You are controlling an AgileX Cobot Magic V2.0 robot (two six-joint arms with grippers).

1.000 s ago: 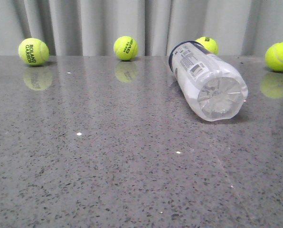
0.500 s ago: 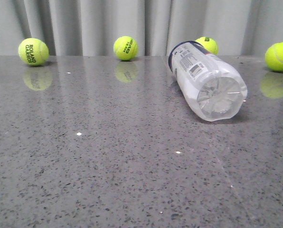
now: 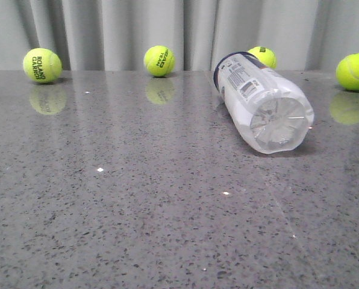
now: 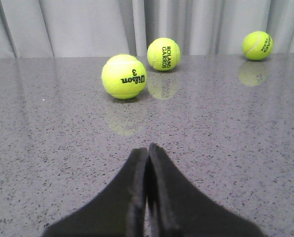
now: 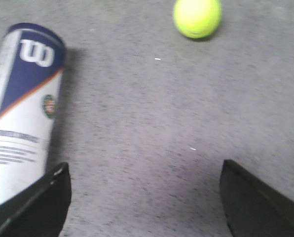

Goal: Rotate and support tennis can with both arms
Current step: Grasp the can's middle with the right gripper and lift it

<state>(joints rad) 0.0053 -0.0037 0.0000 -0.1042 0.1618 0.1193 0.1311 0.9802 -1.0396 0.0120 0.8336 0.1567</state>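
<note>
Clear-plastic tennis can (image 3: 262,102) lies untouched on desk (image 3: 137,198); right pincer (image 5: 144,197) spread, left pincer (image 4: 148,197) pressed together (centre the can first)

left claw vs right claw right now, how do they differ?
The left claw is shut, fingers pressed together; the right claw is wide open. The left faces tennis balls; the right hangs beside the lying tennis can, one finger near it. Both are black and hold nothing.
</note>
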